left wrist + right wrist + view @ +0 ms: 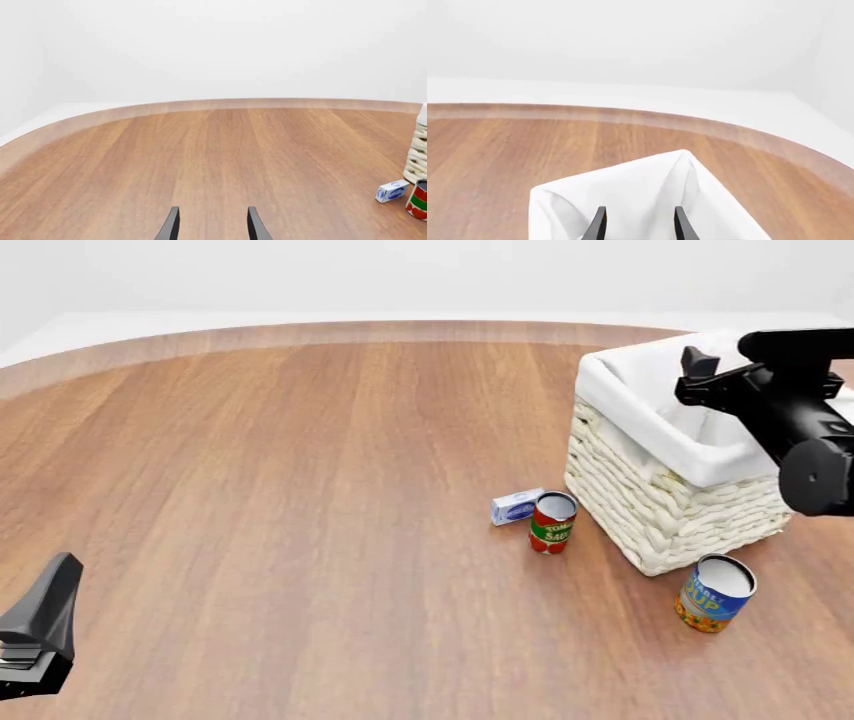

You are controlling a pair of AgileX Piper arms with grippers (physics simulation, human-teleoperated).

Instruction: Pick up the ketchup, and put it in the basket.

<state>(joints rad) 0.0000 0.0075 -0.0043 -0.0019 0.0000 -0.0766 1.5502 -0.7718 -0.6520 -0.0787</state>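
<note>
I am not finding the ketchup in any of the three views, so I cannot tell where it is; the front view is only giving me the near walls of the basket and not the floor inside it. The basket is sitting toward the table's right edge, and my right gripper is hanging over its far-right part. The right wrist view is showing what the front view is hiding: the two fingers are standing apart with nothing between them, over a peak of the white cloth liner. My left gripper is waiting at the near-left corner of the table, and its own camera is showing its jaws parted and holding nothing. Just beside the basket's left wall, a red-and-green tomato sauce can is standing upright with a small blue-and-white box lying against its far-left side; the left wrist view is catching both at its border, the can and the box, with a strip of wicker behind them. A blue-and-yellow can is standing off the basket's near corner. The left and middle of the table are giving me wide bare wood out to the curved far edge.
</note>
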